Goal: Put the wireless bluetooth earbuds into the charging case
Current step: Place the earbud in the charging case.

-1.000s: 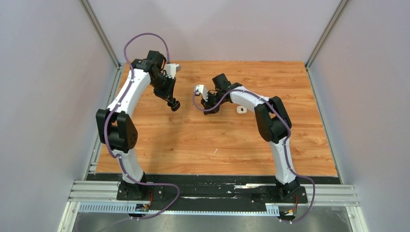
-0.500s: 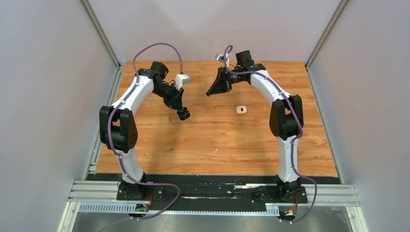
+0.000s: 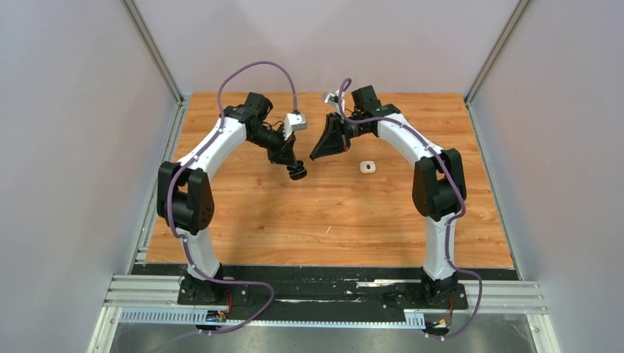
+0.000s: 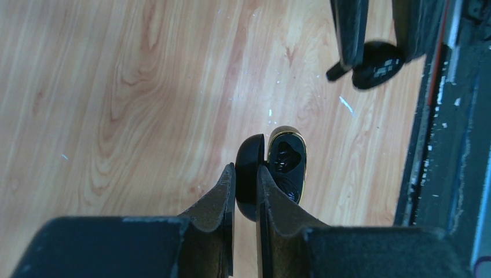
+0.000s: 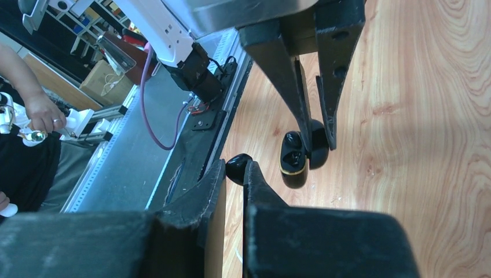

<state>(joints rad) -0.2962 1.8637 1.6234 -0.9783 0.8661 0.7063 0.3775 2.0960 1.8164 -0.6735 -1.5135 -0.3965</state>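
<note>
My left gripper (image 4: 245, 169) is shut on the lid of an open black charging case (image 4: 286, 162) with a gold rim, and holds it above the wooden table. Its dark inner wells face outward. In the top view this gripper (image 3: 297, 173) hangs left of the middle. My right gripper (image 5: 235, 164) is shut on a small glossy black earbud (image 5: 238, 160) pinched at its fingertips. It (image 3: 316, 155) hovers close to the right of the case (image 5: 294, 156), a short gap apart. The left wrist view shows that earbud (image 4: 377, 65) beyond the case.
A small white rounded item (image 3: 367, 168) lies on the table (image 3: 331, 213) to the right of both grippers. Grey walls close in the left, back and right sides. A black rail (image 3: 324, 283) runs along the near edge.
My left arm has carried the case rightward toward the middle. My right arm rose from the table near the white item, swung back, and now points its gripper toward the case.
</note>
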